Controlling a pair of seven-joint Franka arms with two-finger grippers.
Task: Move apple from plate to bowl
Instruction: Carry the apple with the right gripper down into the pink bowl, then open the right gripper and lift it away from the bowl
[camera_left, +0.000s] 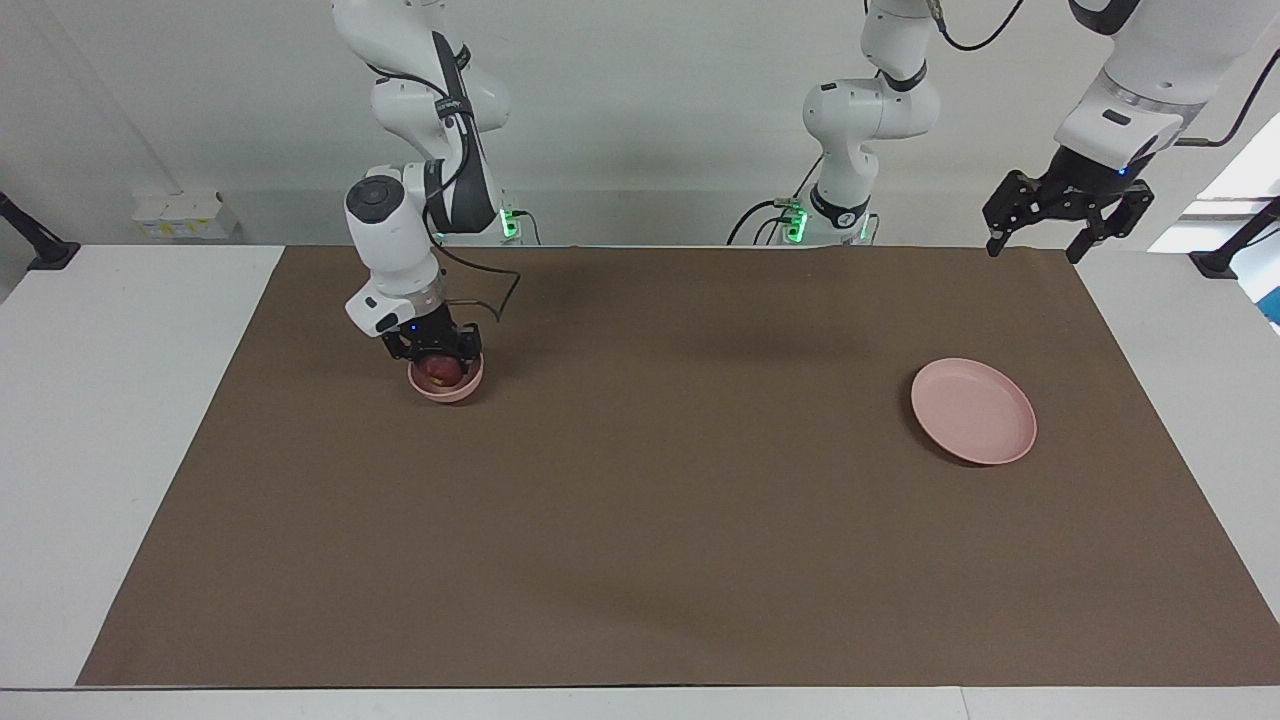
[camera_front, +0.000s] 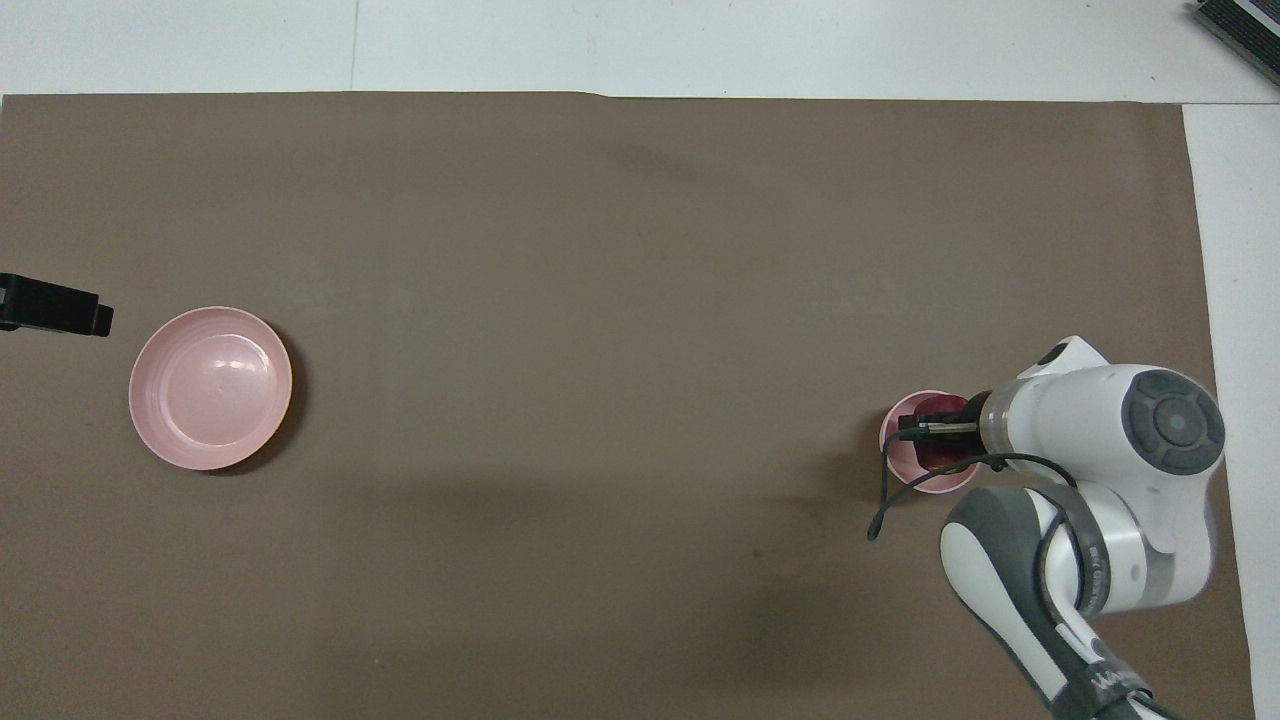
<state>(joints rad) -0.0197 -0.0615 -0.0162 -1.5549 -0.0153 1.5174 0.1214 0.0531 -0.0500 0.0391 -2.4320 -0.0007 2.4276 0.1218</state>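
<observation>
The dark-red apple (camera_left: 440, 372) lies in the small deep pink bowl (camera_left: 450, 391), toward the right arm's end of the table. My right gripper (camera_left: 437, 352) is down at the bowl, its fingers open to either side of the apple's top. In the overhead view the right hand covers part of the bowl (camera_front: 903, 457) and the apple (camera_front: 940, 406). The wide flat pink plate (camera_left: 973, 411) is bare, toward the left arm's end; it also shows in the overhead view (camera_front: 210, 388). My left gripper (camera_left: 1035, 250) waits open, raised above the table's edge near the plate.
A brown mat (camera_left: 640, 520) covers the table between the bowl and the plate. A black tip of the left gripper (camera_front: 55, 307) shows beside the plate in the overhead view. A cable (camera_left: 500, 300) hangs from the right arm beside the bowl.
</observation>
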